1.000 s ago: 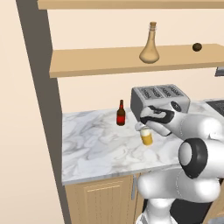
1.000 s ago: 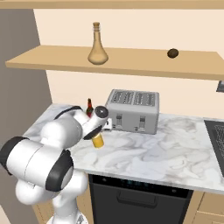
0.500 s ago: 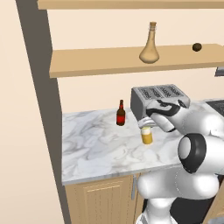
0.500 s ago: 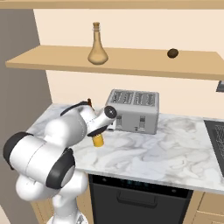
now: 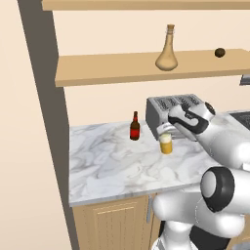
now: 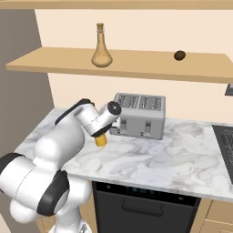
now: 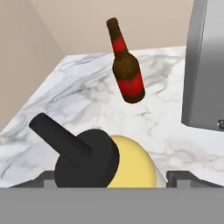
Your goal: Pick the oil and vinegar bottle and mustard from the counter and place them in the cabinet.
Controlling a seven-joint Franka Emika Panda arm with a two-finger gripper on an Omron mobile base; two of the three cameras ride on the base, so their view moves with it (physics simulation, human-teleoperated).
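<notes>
White counter (image 5: 107, 166) is seen with much bare room left of the mustard (image 5: 166, 143), which stands near the toaster (image 5: 172, 111). Right above it, the pincer (image 5: 165, 129) is held spread.

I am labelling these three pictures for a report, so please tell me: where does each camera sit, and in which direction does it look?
Left base view: behind the arm, on its left, looking forward and down at the counter; the white arm rises at lower right.
Right base view: behind, on the right, facing the same counter; the arm rises at lower left.
Hand view: on the hand, looking along the pincer at the mustard close below.
Both base views share the mustard, toaster and oil and vinegar bottle on the cabinet shelf.
</notes>
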